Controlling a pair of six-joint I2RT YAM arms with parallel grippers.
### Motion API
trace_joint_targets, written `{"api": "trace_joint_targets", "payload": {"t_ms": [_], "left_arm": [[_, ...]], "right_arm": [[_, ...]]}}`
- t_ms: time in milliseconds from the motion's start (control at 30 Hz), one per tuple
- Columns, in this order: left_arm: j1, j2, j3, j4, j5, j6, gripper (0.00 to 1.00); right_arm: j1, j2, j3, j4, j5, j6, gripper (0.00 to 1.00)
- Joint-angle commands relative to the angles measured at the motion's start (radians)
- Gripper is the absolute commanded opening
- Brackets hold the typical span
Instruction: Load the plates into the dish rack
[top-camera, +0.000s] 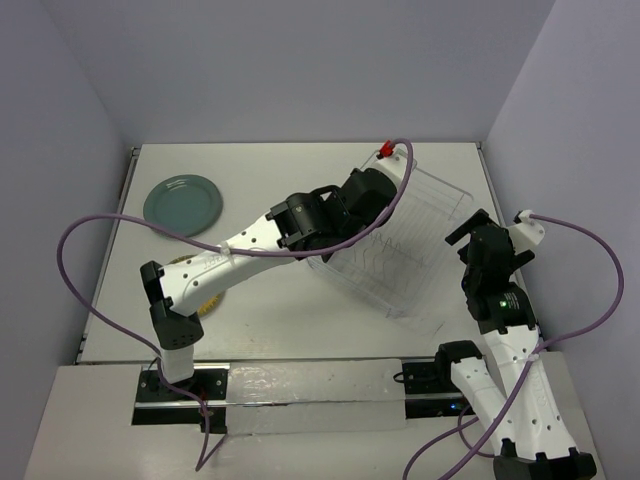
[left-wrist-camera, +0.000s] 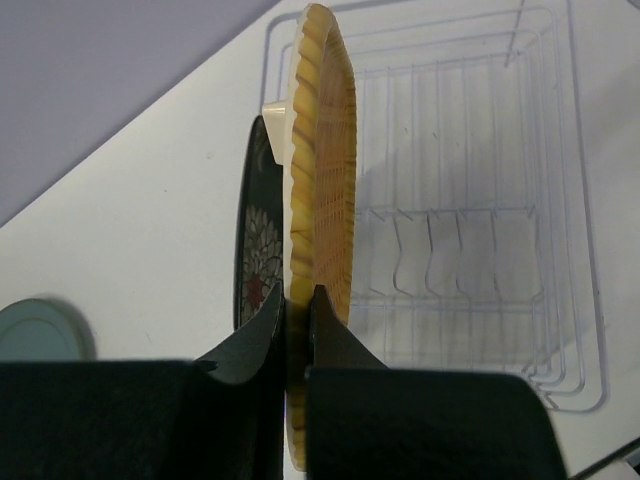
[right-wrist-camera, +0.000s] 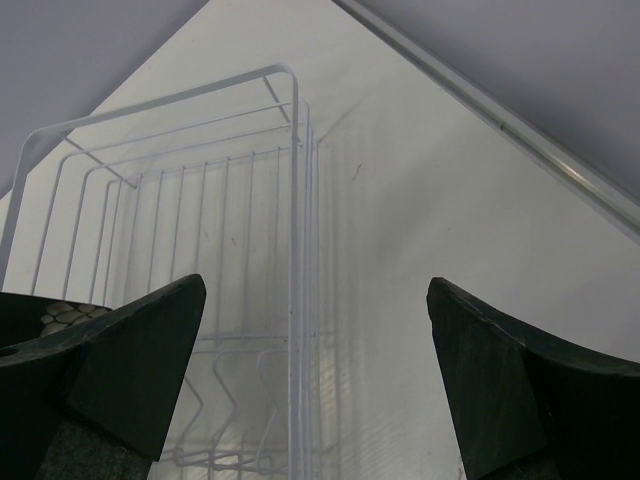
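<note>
While the left pincer (left-wrist-camera: 297, 310) clamps the bamboo plate (left-wrist-camera: 325, 150) on edge above the dish rack (left-wrist-camera: 570, 200), where the black plate (left-wrist-camera: 258, 250) stands, it should lower straight between free prongs (left-wrist-camera: 410, 250), the right pincer (right-wrist-camera: 315, 290) gaping empty beside the rack.

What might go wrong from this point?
1. The left hand pinches the bamboo plate by its rim alone; it may slip or tilt while lowered.
2. The black plate stands right beside it and may get knocked.
3. The right hand is open, not gripping the rack, which may shift.
</note>
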Motion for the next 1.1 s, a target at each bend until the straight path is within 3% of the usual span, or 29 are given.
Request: {"api": "trace_joint_targets", "payload": {"t_ms": [0,867,1067], "left_arm": [[0.004,-0.011,0.007,0.055,0.045,0.033,0.0],[0.092,0.072,-0.046,0.058,0.161,0.043,0.0],[0.102,0.111,-0.034,0.045,0.127,0.041,0.0]], "right_arm": [[-0.006,-0.001,0.023,0.003,0.029,0.008,0.99],[-0.007,0.016,0.023,0.003,0.037,0.002,0.99],[-0.007,0.019,0.023,0.003,0.032,0.001,0.99]]}}
